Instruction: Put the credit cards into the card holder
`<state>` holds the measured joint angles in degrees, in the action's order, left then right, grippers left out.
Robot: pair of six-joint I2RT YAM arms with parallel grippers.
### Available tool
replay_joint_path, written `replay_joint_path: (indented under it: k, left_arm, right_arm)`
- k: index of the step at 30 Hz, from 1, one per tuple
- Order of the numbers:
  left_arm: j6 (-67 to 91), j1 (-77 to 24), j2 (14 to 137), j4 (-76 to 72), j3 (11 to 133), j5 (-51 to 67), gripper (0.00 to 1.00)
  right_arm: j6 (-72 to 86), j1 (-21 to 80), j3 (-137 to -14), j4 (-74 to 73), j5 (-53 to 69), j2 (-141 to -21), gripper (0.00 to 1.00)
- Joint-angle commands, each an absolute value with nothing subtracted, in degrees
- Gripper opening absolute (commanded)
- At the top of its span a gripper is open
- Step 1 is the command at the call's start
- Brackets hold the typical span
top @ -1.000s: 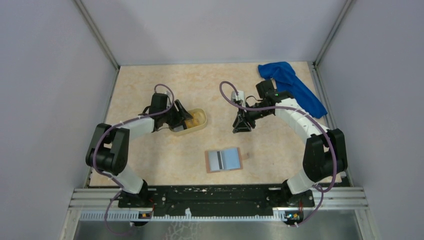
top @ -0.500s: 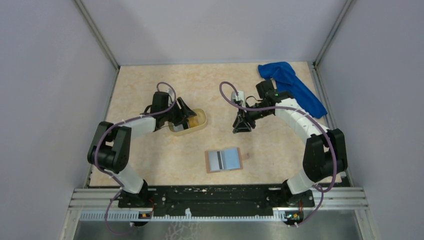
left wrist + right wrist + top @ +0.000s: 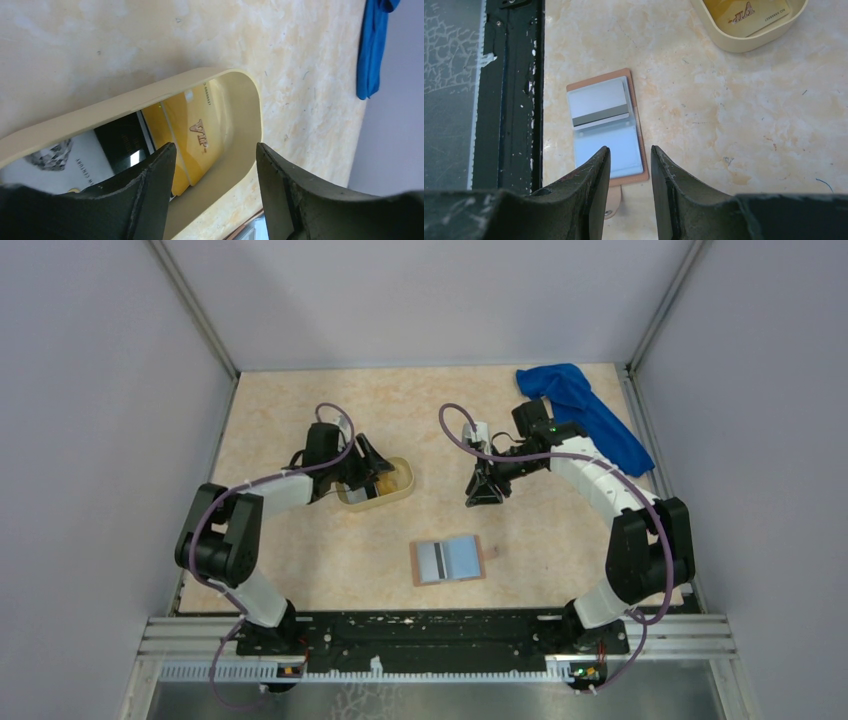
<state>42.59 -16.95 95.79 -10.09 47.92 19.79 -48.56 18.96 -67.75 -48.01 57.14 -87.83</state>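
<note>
Your open, empty left gripper [image 3: 215,156] hung over the credit cards [image 3: 197,137] in the tray [image 3: 150,97], far left of the open card holder [image 3: 447,560], and could have bumped the rim or slipped off the flat cards.

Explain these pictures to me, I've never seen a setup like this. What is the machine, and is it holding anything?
Two robot arms are bolted to a table. One picture looks down from above. The other two come from a camera on each wrist, so the dark prongs at the bottom are that arm's own fingers. The left gripper hangs open over a pale tray of cards. The right gripper is open too, and its camera looks at an opened card holder. A blue cloth lies at the back. Neither gripper holds anything.
</note>
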Motion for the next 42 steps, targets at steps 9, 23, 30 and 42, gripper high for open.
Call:
replay_joint_path:
  k: [9,23,30,42]
  left_arm:
    - [36.83,-17.86,96.49,-2.35,51.45,12.52,0.69]
    - [38.94,-18.89,100.25,-7.67,52.56,19.20,0.69]
    - [40.62,-18.91,101.03,-9.69,52.79,21.98,0.69]
    - [45.76,-18.89,100.45,-17.71,48.72,24.59,0.68]
  right_arm:
    - [-50.34,19.12,-68.36,-48.27,59.50,-86.57,0.36]
    - [-50.54,19.12,-68.38,-48.43,59.33,-86.48,0.36]
    - [-50.63,19.07,-68.41,-48.42,59.19,-86.37,0.36]
    - [-50.89,19.07,-68.44,-48.69,59.33,-86.24,0.36]
